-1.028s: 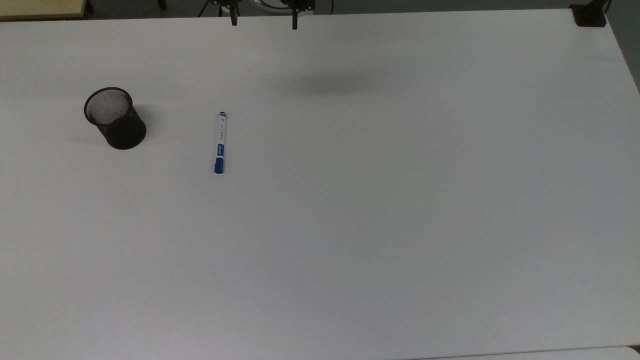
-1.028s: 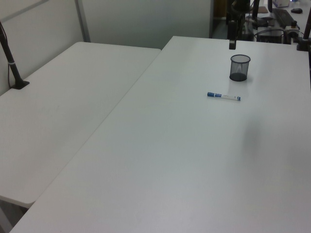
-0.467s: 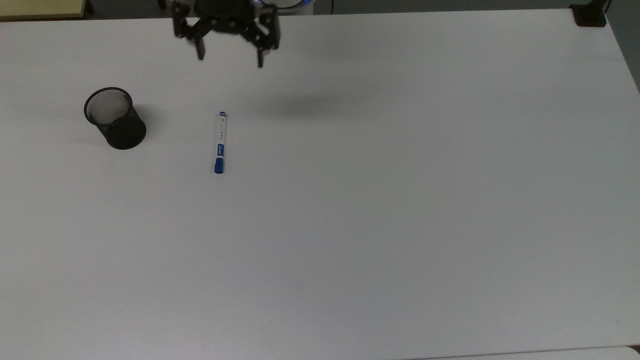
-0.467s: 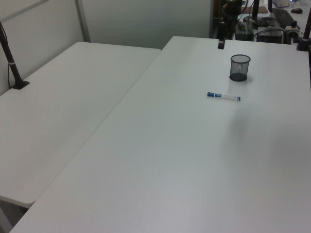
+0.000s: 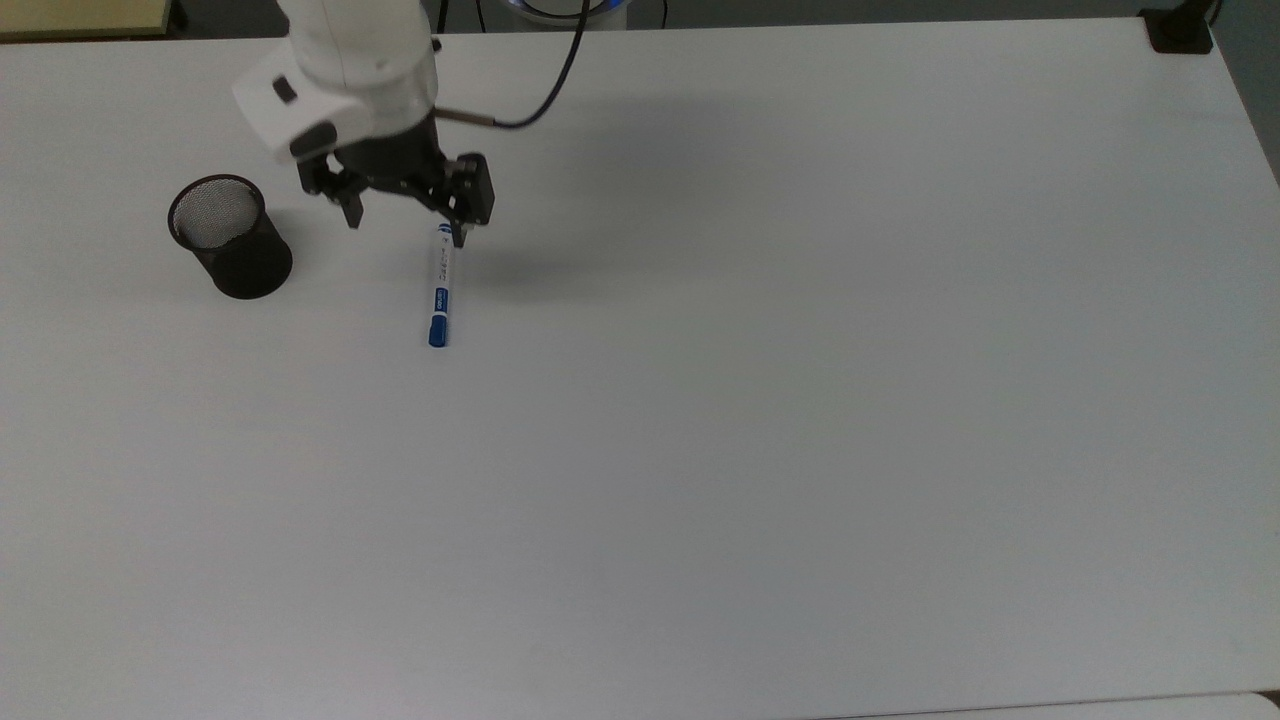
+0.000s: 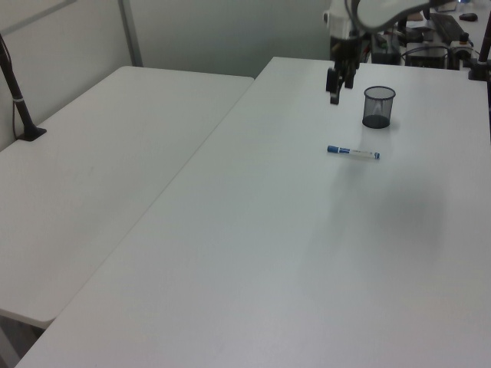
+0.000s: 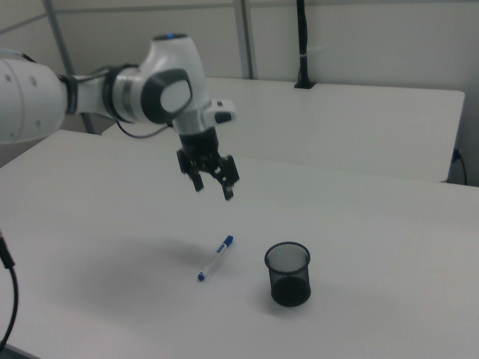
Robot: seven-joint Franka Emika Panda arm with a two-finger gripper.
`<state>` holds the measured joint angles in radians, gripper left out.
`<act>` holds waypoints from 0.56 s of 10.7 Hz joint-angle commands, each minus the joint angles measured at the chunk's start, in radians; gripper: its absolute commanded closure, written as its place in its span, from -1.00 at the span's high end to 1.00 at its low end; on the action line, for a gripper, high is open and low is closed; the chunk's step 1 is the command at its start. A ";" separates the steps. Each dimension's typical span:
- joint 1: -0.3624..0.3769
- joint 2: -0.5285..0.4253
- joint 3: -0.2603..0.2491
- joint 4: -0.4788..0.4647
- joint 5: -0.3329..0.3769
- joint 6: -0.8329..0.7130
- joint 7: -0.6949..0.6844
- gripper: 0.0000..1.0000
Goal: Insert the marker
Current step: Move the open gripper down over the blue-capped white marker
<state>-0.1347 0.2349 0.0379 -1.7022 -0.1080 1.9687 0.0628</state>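
In the top view, the marker (image 5: 439,288) lay flat on the white table (image 5: 800,400), its far end just under the spread, empty gripper (image 5: 405,228); its blue label was unreadable. In the left view, the gripper (image 6: 334,93) hung beyond the marker (image 6: 354,152), beside the mesh cup (image 6: 378,106). In the right view, the gripper (image 7: 213,187) hovered well above the marker (image 7: 215,257), fingers apart.

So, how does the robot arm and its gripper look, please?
The arm has smooth white rounded shells with grey joint sections and a small blue spot on top of one joint. A thin black cable runs along it. The gripper is black, with two slim dark jaws standing open.
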 commanded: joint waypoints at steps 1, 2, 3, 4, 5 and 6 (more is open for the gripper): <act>0.004 0.105 -0.001 0.009 -0.045 0.077 -0.003 0.78; 0.001 0.136 -0.001 0.007 -0.047 0.097 -0.003 0.69; 0.001 0.164 -0.001 0.007 -0.050 0.101 -0.003 0.63; 0.004 0.179 -0.001 0.003 -0.061 0.101 -0.001 0.54; 0.006 0.198 -0.001 0.003 -0.068 0.102 0.002 0.44; 0.009 0.217 -0.001 0.004 -0.068 0.107 0.002 0.34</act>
<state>-0.1348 0.4204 0.0380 -1.7023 -0.1541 2.0556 0.0629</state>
